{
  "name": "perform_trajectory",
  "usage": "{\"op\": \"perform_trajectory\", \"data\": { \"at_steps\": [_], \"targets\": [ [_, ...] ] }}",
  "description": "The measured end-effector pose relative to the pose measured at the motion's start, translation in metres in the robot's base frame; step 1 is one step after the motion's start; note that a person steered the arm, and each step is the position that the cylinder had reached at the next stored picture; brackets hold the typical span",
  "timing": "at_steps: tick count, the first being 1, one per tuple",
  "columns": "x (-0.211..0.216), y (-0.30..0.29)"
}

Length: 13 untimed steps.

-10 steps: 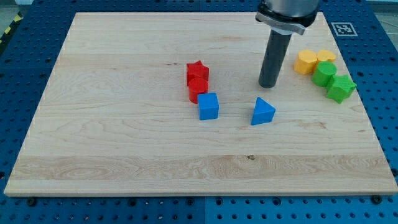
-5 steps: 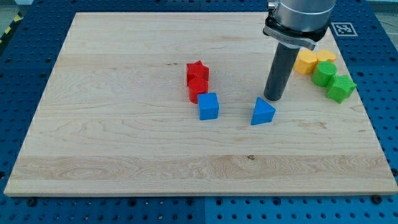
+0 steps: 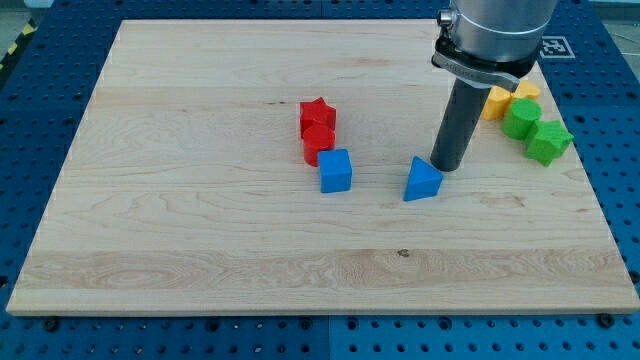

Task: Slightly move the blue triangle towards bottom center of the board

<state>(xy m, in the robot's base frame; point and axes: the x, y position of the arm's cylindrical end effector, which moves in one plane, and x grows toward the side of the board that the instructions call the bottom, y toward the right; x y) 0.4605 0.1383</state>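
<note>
The wooden worktop (image 3: 200, 240) is filling most of the view, lying on a blue perforated base (image 3: 620, 200) that is showing around its edges. A small black-and-white marker (image 3: 553, 46) is sitting at the worktop's top right corner.

The arm is coming down from the view's top right; its wide grey collar (image 3: 492, 40) is hanging over the worktop's upper right part, and the straight dark rod (image 3: 457, 120) is standing upright below it. There are no fingers on this arm, so nothing is being gripped; the rod is simply ending in my tip (image 3: 449, 166), which is resting at worktop height. My tip is sitting just to the upper right of the blue triangle (image 3: 422, 180), right beside it, and whether they are touching cannot be told.

The blue triangle is lying right of the worktop's centre, a little above the middle of its lower half. The blue cube (image 3: 335, 171) is lying to its left, well apart. Touching the cube's upper left are a red round block (image 3: 317, 143) and, above it, the red star (image 3: 318, 114).

At the right edge, two yellow blocks (image 3: 497, 101) are partly hiding behind the rod, with a green round block (image 3: 521, 118) and a green star (image 3: 548, 141) just below them.
</note>
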Motion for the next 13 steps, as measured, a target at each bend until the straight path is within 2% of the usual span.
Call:
{"op": "perform_trajectory", "data": {
  "at_steps": [9,11,13],
  "targets": [
    [0.029,0.003],
    [0.012,-0.012],
    [0.023,-0.012]
  ]
}}
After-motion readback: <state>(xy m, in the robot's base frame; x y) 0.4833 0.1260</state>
